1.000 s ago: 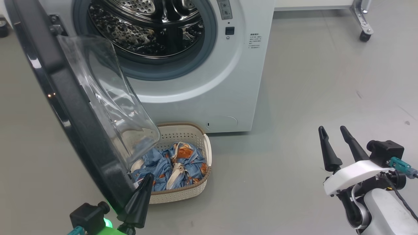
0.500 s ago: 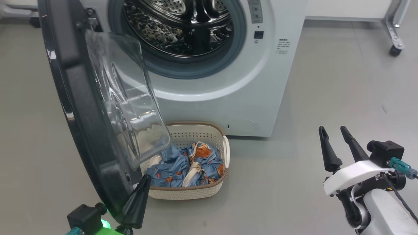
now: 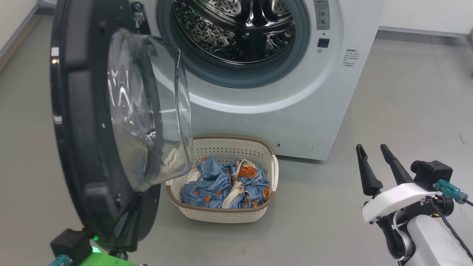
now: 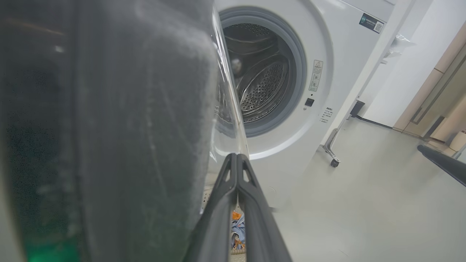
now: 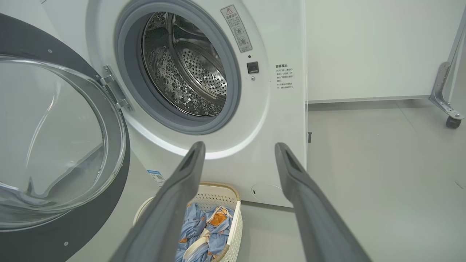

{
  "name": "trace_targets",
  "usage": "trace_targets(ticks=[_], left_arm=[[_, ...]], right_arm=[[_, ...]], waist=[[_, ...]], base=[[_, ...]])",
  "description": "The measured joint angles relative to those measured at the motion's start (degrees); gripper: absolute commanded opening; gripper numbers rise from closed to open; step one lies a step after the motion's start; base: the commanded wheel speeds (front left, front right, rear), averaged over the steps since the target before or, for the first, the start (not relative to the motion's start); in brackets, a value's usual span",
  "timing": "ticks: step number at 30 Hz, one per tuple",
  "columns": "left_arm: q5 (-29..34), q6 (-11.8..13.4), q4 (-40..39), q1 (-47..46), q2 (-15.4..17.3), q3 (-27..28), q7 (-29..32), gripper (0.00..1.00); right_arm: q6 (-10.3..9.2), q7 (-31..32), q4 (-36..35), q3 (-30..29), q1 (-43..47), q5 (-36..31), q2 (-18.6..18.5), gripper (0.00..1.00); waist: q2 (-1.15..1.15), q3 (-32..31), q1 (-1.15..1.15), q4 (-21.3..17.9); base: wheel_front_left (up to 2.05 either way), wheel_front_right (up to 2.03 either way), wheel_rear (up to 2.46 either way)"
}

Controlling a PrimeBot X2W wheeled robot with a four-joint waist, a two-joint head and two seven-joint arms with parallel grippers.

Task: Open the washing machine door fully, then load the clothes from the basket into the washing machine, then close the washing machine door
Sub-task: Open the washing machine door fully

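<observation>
The big white front-loading washing machine stands on a smooth grey floor. Its opening is free, so the perforated steel drum and the grey rubber gasket around it are in plain sight. The large round washing machine door, with a wide glossy black rim and a clear bulging glass bowl in the centre, is swung out on a metal hinge at the left side of the opening. Its inner side faces to the right.

The small cream perforated plastic basket, with a brown woven-look rim, sits on the floor close in front of the machine, below the opening. It is just beside the lower edge of the door. Inside it lie the clothes, soft blue fabric with orange and white patches, crumpled together. A small blue label is on the lower front of the machine, above the basket.

The left gripper has its two long dark fingers pressed together and holds nothing. It lies against the inner side of the door near the bottom, just beside the edge of the glass bowl. The right gripper is in the air well apart from the machine, at the right. Its fingers are spread wide and empty, pointing toward the machine front in the right wrist view.
</observation>
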Motion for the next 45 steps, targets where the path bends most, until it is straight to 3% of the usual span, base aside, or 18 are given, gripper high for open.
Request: trace_targets(ticks=[4,13,29,45], left_arm=[[0.0,2.1,0.4,-0.5,0.7,2.7,-0.4,0.00],[-0.9,4.1,1.4,-0.7,2.8,6.7,-0.4,0.00],[-1.2,5.0,4.4,-2.9,8.8,11.9,2.5,0.00],[-6.1,4.5,12.3,-9.7,14.3,18.7,6.8,0.00]], right_arm=[[0.10,0.0,0.1,0.0,0.0,-0.1,0.1,1.00],[0.10,-0.2,0.6,0.5,0.0,-0.5,0.4,1.00],[0.10,-0.2,0.5,0.6,-0.4,-1.0,0.5,1.00],[0.10,-0.2,0.7,1.9,-3.9,-1.2,1.2,1.00]], waist=[[0.00,0.2,0.00,0.9],[0.00,1.0,0.00,1.9],[0.00,4.0,0.00,3.1],[0.00,8.9,0.00,4.4]], base=[[0.00,0.00,0.00],[0.00,0.00,0.00],[0.00,0.00,0.00],[0.00,0.00,0.00]])
